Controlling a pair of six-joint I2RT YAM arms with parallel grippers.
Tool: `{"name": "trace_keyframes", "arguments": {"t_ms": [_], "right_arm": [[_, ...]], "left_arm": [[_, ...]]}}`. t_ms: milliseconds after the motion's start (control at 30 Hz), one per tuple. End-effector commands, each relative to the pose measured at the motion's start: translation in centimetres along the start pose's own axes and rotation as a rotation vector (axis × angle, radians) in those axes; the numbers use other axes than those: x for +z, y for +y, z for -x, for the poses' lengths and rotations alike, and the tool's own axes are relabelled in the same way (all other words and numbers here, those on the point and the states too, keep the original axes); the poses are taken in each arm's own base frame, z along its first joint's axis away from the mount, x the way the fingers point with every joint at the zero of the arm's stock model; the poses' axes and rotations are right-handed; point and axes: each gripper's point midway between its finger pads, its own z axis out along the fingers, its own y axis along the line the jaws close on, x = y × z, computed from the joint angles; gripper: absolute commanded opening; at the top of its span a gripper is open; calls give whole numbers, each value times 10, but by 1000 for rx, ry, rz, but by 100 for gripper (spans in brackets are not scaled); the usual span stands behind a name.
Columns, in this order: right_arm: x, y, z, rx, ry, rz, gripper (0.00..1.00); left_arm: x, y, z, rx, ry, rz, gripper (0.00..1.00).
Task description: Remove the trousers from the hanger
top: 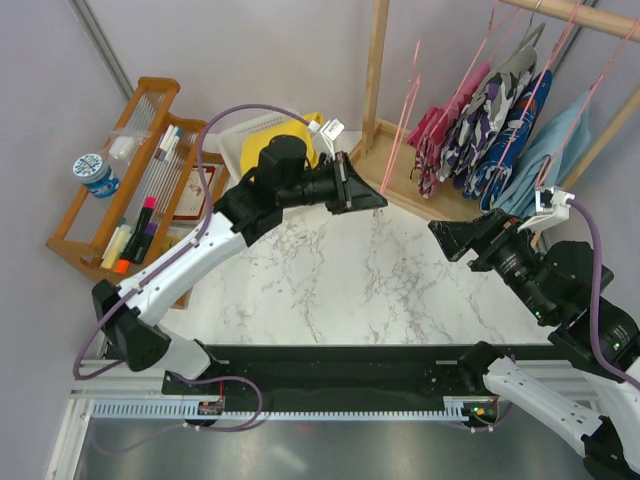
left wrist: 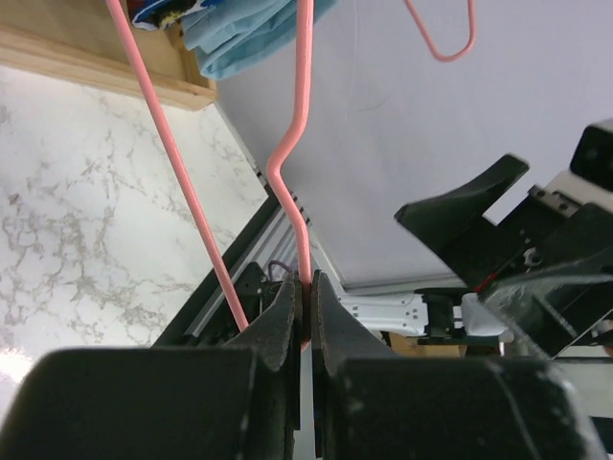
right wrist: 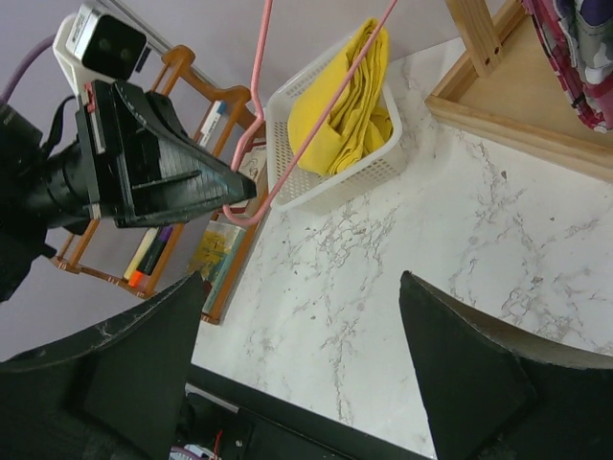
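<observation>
1. Firstly, located the yellow trousers off any hanger, folded and stood on edge inside the white basket at the far side of the marble table; long axis along the basket's longer side.
2. Located the pink camouflage trousers hung on the wooden rack at the far right, long axis pointing downward, just beside a purple-white camouflage garment.
3. Found the pink hanger bare, its wire rising from the left gripper toward the rack's rail.
4. Recorded the left gripper pressed together, pinching the lower bend of the hanger's wire.
5. Recorded the right gripper spread wide, holding nothing, well apart from the hanger.
6. Noted a wooden organiser left of the basket, holding markers and pens, with a blue-and-white jar at its left end.
7. Could not read any lettering on the jar's label; too small to tell.
</observation>
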Motion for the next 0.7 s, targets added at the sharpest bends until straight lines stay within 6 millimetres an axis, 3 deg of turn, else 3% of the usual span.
{"name": "trace_keyframes", "arguments": {"t_ms": [0, 33, 67, 267, 367, 433, 467, 500, 567, 667], "right_arm": [[-8, -9, 0, -13, -9, -27, 89], [-9, -8, 1, -8, -10, -24, 90], [-9, -8, 1, -9, -10, -21, 90], [-12, -7, 3, -3, -14, -16, 89], [-14, -6, 5, 0, -25, -13, 89], [-15, -6, 6, 2, -26, -12, 89], [-17, -5, 7, 5, -32, -9, 89], [-17, -5, 7, 4, -33, -8, 89], [-17, -4, 8, 6, -34, -5, 89], [-17, -3, 9, 5, -35, -2, 89]], "left_arm": [[1, -51, 31, -3, 21, -191, 2], [12, -43, 34, -16, 31, -182, 2], [11, -57, 44, -4, 21, -214, 2], [43, -68, 81, -36, 17, -271, 2], [47, -80, 102, -37, -13, -305, 2], [63, -66, 110, -61, -7, -297, 2], [60, -74, 118, -71, -17, -315, 2], [71, -61, 122, -91, -15, -301, 2], [70, -68, 135, -90, -39, -325, 2], [78, -59, 150, -113, -65, -337, 2]]}}
